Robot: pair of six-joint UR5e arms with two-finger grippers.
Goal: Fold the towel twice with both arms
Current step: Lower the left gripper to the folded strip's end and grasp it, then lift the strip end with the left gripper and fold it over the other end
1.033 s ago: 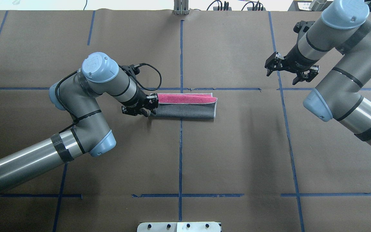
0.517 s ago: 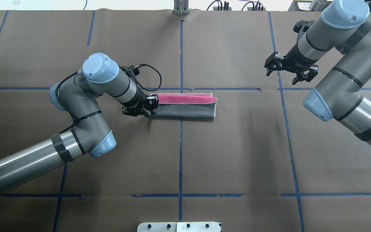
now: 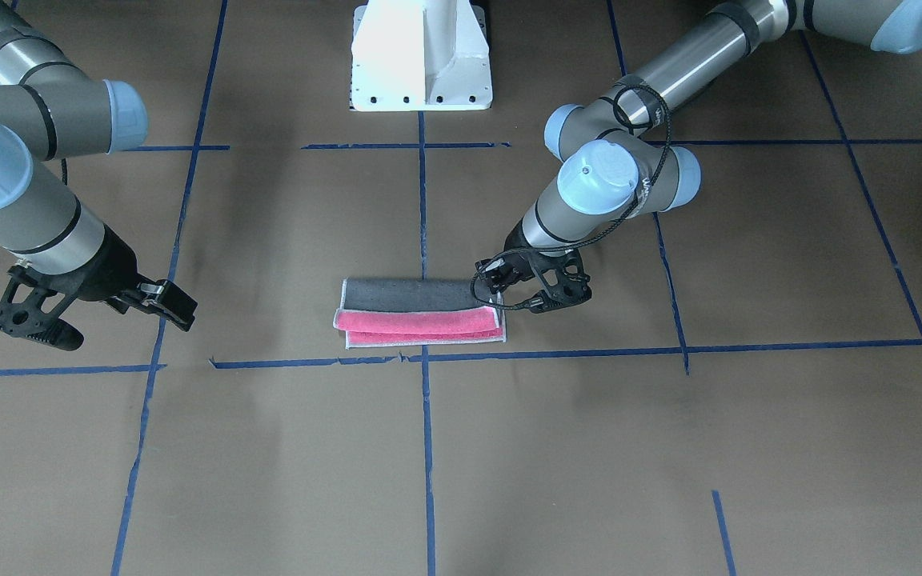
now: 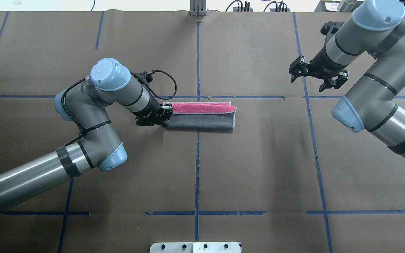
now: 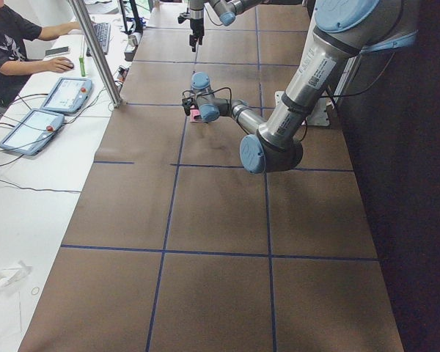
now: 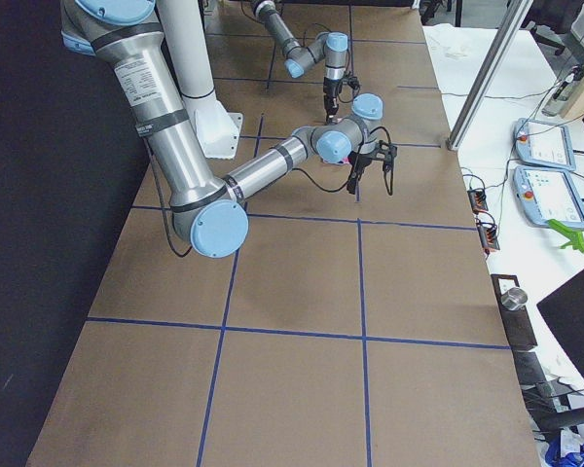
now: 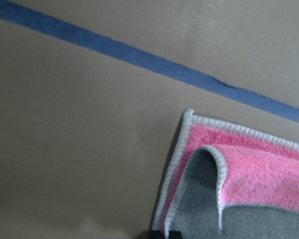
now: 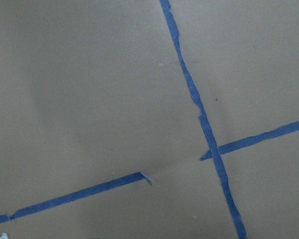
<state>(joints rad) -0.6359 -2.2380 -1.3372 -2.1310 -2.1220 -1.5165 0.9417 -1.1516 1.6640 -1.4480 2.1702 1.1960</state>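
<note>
Pink-and-grey towel (image 4: 199, 121) lies lengthwise side-to-side; left gripper (image 4: 166, 116) pinches its end, right gripper (image 4: 308, 84) spread wide, empty.

Your robot's left arm (image 4: 30, 179) and right arm (image 4: 374, 84) are round tubes, part polished silver, part matt grey, ringed with black bands. Pale blue caps (image 4: 109, 72) cover each joint. The left gripper (image 4: 166, 119) and right gripper (image 4: 308, 85) are black. A black cable (image 4: 169, 77) loops off the left wrist. The white base (image 3: 421, 56) has a row of dark bolt holes.
</note>
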